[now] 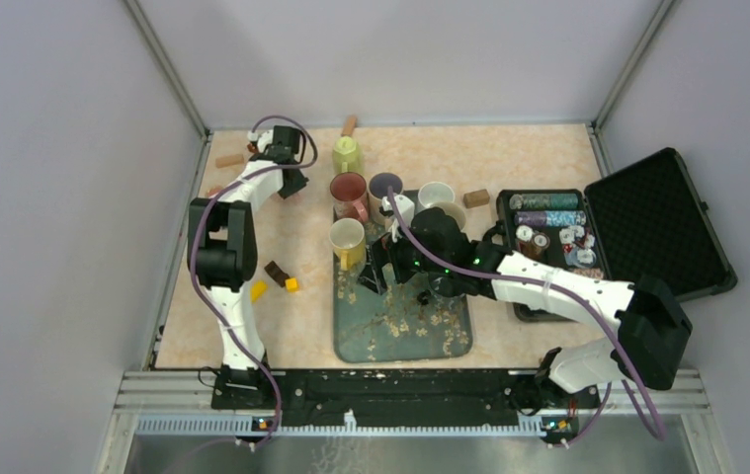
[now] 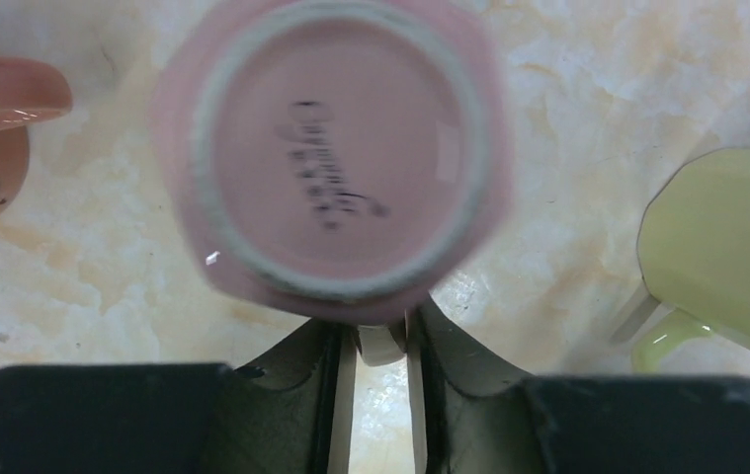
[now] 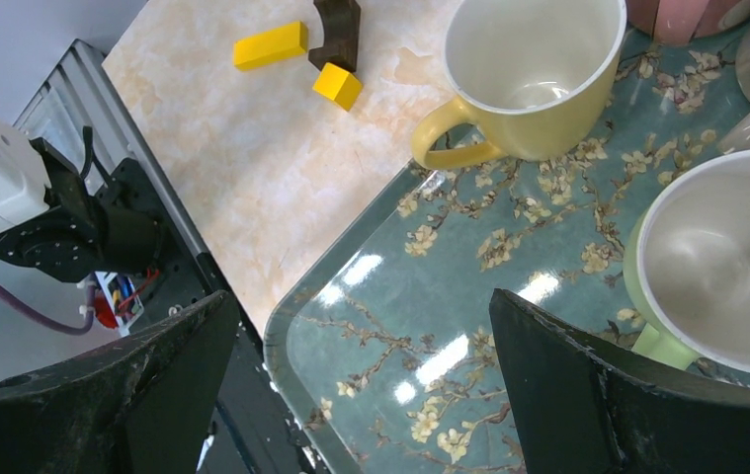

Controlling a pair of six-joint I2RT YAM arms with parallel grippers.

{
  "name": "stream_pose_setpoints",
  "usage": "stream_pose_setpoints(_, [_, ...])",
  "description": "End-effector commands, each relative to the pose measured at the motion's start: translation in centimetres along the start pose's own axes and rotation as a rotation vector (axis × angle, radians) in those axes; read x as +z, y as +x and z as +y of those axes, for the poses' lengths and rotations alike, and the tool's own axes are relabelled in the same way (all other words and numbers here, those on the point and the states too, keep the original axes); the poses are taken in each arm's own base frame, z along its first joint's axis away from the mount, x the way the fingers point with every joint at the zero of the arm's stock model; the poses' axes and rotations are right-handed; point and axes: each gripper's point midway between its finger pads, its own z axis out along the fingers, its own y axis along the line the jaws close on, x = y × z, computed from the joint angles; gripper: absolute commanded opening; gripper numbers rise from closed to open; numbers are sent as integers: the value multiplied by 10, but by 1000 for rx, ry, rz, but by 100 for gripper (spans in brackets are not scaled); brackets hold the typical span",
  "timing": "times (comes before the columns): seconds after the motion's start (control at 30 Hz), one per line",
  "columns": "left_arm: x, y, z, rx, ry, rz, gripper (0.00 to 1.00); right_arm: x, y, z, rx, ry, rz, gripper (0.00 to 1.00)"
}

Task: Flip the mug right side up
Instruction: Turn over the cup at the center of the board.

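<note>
A pink mug [image 2: 336, 148] stands upside down on the marble tabletop, its round base with a printed signature facing the left wrist camera. My left gripper [image 2: 382, 336] is shut on the mug's pale handle [image 2: 388, 346] at the mug's near side. In the top view the left gripper [image 1: 290, 180] is left of the tray and hides most of the mug. My right gripper [image 3: 366, 395] is open and empty above the teal floral tray [image 3: 400, 296]; it shows in the top view [image 1: 385, 265] over the tray's middle.
The tray [image 1: 400, 331] holds a yellow mug [image 3: 534, 79] and a green mug with a white inside [image 3: 716, 257]. Several more mugs stand at its far end [image 1: 385, 188]. A light green mug [image 2: 726, 247] is right of the pink mug. Yellow blocks [image 3: 272, 44] lie left of the tray. An open black case [image 1: 647, 222] is at right.
</note>
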Motion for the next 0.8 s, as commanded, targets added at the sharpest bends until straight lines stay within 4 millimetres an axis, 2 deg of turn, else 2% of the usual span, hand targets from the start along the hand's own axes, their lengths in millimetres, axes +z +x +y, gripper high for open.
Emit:
stream_pose_setpoints(0.0, [-2,-17,-8,-20,18,-47,23,-6,-13,-1,-1,5,-48,99])
stream_pose_setpoints(0.13, [-7,-19,-11,-13,40,-51,1,-6,-13,-2,-1,9,-50,99])
stream_pose_setpoints(0.23, [-17,-26,-13,-4,68,-74,0,-7,-17,-1,1,8,-60,99])
stream_pose_setpoints(0.5, [-59,-52,-25,14,181,-154,0,-8,-33,2,23,18,-111,99])
stream_pose_setpoints(0.77, [-96,-69,-37,24,287,-203,0,-17,-75,-1,63,83,-239,99])
